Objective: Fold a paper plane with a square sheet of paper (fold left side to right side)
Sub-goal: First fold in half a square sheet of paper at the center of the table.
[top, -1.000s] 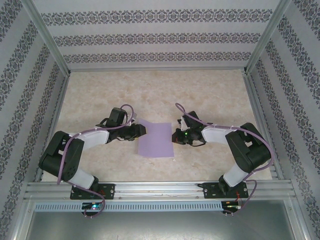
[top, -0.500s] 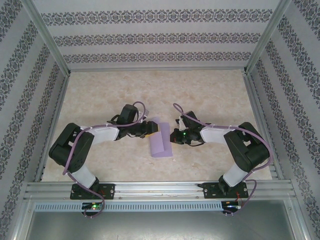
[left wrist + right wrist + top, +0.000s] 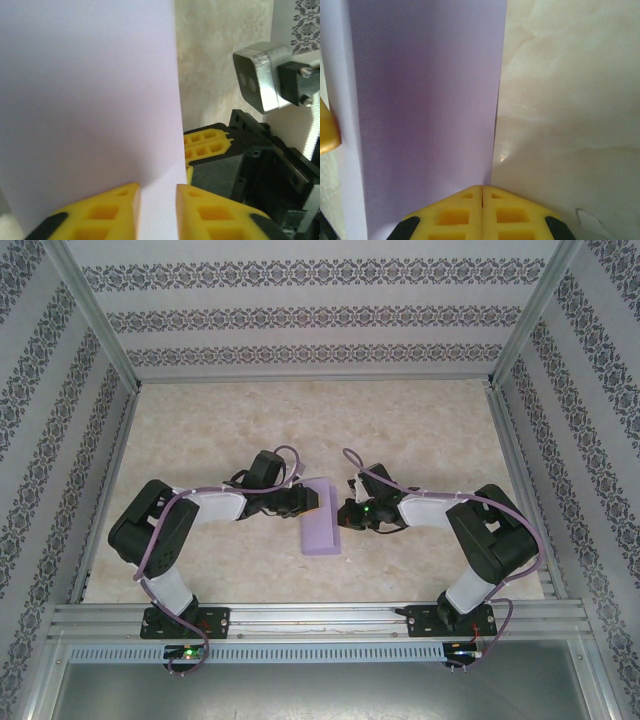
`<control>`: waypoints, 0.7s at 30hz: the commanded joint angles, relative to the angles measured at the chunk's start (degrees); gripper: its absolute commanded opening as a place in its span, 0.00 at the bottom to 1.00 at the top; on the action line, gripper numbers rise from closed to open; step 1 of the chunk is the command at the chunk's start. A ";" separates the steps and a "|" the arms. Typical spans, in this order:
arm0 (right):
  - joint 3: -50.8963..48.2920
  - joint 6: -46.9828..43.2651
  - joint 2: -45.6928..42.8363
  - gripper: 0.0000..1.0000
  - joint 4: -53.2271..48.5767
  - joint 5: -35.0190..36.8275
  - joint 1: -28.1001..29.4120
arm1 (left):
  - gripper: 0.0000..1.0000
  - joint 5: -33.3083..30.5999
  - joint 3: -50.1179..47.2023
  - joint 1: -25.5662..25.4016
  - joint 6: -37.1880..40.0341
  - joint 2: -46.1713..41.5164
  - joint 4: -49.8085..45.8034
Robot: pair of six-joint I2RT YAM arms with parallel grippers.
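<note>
The left gripper (image 3: 308, 499) and right gripper (image 3: 346, 512) hem in the square sheet of paper (image 3: 321, 527) sideways. The table (image 3: 300, 420) beyond it lies open.

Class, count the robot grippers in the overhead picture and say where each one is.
2. The left gripper is at the left edge of the lavender paper; the right gripper is at its right edge. None seems hidden.

Your sheet of paper (image 3: 320, 520) looks matt and smooth. You have yellow plastic fingertips (image 3: 457, 216) over a glossy, stone-patterned table (image 3: 400, 430).

Top camera high at near edge, looking down on table (image 3: 300, 420), wrist cameras close, facing each other, sharing square sheet of paper (image 3: 90, 100)
</note>
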 commanded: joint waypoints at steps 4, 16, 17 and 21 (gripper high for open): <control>-0.90 0.58 -0.70 0.00 0.15 -0.53 0.55 | 0.13 -1.66 1.91 -1.22 1.39 1.16 -1.93; -1.94 1.10 -6.89 0.06 0.03 -0.18 -0.78 | 0.06 -3.59 2.48 -1.56 2.59 1.04 -4.86; -2.32 1.11 -7.76 0.08 -0.06 -0.18 -1.24 | 0.06 -3.59 2.54 -1.57 2.67 0.96 -4.95; -3.99 1.35 -10.99 0.20 0.88 -2.20 -3.44 | 0.06 -3.51 2.64 -1.60 2.93 0.78 -5.31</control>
